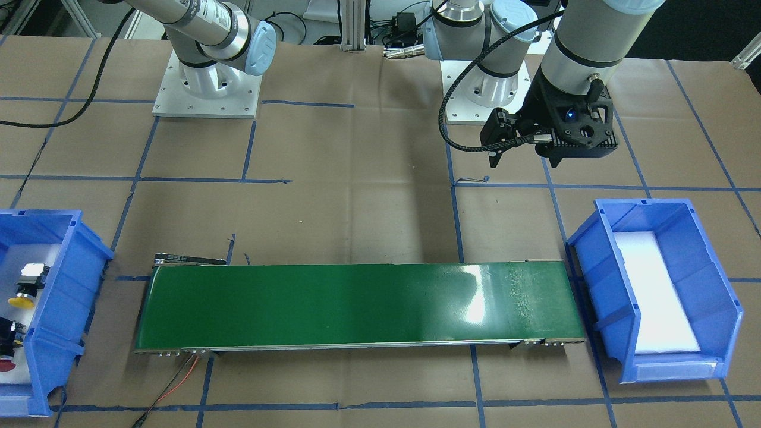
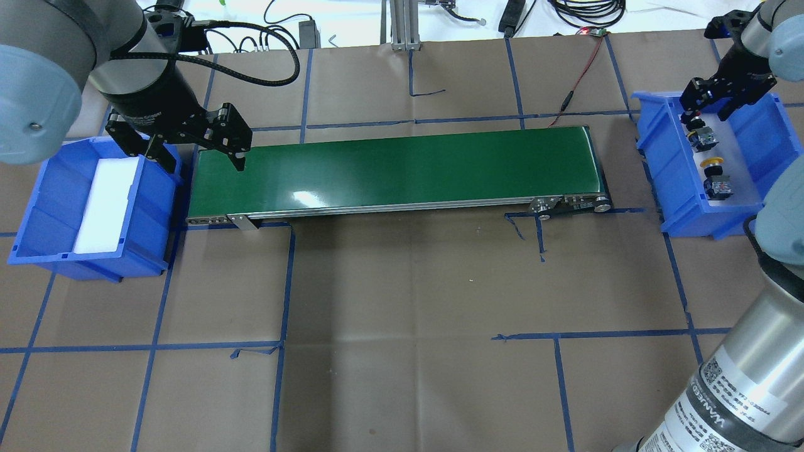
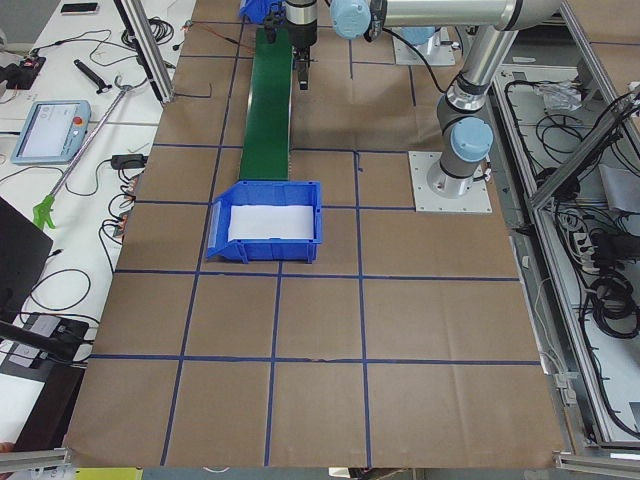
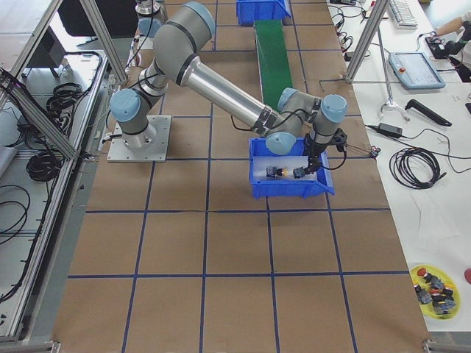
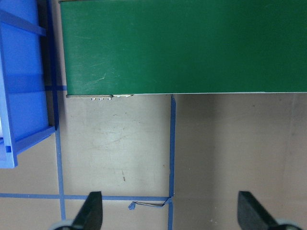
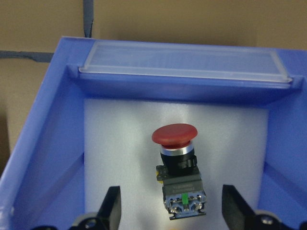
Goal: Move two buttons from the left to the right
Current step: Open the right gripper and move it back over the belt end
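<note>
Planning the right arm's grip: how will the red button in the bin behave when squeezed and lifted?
The red button looks rigid, so it probably won't deform. Its round cap could slip; the blocky body likely gives flatter grip. Lying sideways on foam, it may pivot if nudged.

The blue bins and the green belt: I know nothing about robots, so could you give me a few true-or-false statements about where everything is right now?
1. The red button and the yellow button lie in the same blue bin. True.
2. A button rides on the green belt. False: no button shows on it.
3. The right gripper hangs open over the red button. True.
4. The left gripper holds the yellow button. False: it is open and holds nothing, over the table by the belt's end.
5. The other bin shows only a white pad. True.
</note>
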